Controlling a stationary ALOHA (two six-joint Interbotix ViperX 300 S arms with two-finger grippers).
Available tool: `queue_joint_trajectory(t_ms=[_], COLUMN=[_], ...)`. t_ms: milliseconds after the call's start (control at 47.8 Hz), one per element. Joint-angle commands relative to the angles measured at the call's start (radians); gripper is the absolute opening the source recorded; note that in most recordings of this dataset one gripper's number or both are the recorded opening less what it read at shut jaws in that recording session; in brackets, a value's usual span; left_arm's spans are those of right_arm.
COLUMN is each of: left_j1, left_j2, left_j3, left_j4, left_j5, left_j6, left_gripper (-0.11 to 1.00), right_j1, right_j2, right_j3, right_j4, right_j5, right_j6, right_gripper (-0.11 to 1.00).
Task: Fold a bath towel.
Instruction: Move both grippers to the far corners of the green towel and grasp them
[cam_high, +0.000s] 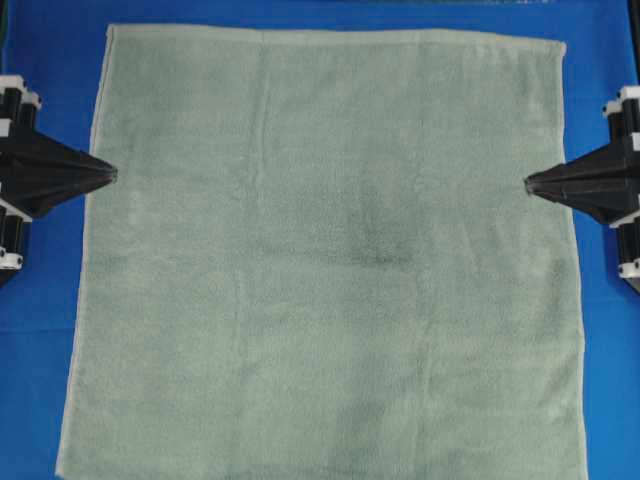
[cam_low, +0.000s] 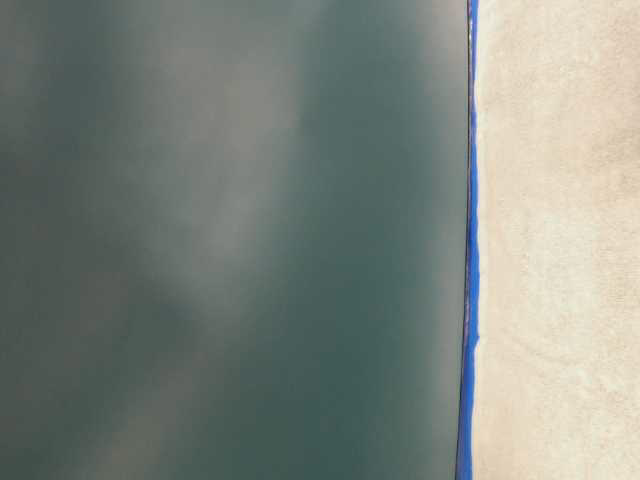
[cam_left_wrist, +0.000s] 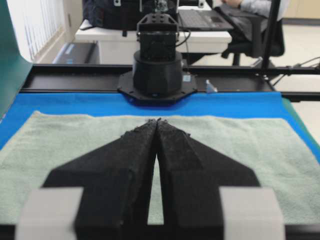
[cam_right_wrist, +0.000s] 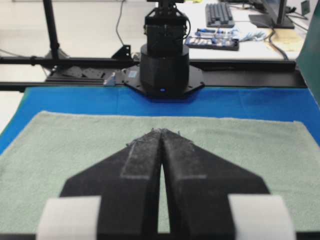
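So I'm idling at the start, left gripper (cam_high: 112, 176) and right gripper (cam_high: 529, 183) both pinched together holding nothing, the bath towel (cam_high: 320, 260) lying flat between them (unfolded), and I'm judging an edge grab comes next.

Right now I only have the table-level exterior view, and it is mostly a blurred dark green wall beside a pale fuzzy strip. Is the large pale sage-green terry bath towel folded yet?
Observer: No. In the overhead view the pale sage-green terry bath towel lies spread flat, one layer, on the bright blue cloth surface.
Operator: Where are the grippers?
Observer: The black left gripper points in at the towel's left edge, the black right gripper at its right edge, both about mid-height in that view.
Operator: Is either one holding cloth?
Observer: No. Both wrist views show the jaws shut tip to tip, with nothing between them and the towel lying flat beyond.
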Motion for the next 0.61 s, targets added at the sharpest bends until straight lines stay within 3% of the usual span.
queue_joint_trajectory(t_ms=[0,84,209,398,523,586], left_j1=[0.003,0.02,0.083,0.241,0.334,0.371], left_j2=[0.018,0.02,0.021,0.061,0.13,0.184], left_j3=[-0.037,-0.051,-0.089,-0.196,-0.25,-0.276], left_j4=[0.005,0.005,0.005,0.025,0.025,0.025], left_j5=[0.051,0.118,0.242,0.546,0.67,0.709], left_j6=[0.009,0.009,0.015,0.028,0.083,0.144], left_gripper=[0.0,0.0,0.0,0.0,0.01,0.05], right_j1=[-0.011,-0.028,-0.094,-0.282,-0.408,-0.451], right_j2=[0.014,0.028,0.046,0.112,0.195,0.242], right_j3=[-0.037,-0.075,-0.164,-0.291,-0.347,-0.364], right_j4=[0.002,0.0,0.002,-0.003,-0.028,-0.044], right_j5=[-0.002,0.103,0.359,0.718,0.877,0.922], right_j6=[-0.008,-0.008,-0.002,-0.011,-0.04,-0.064], right_gripper=[0.0,0.0,0.0,0.0,0.0,0.01])
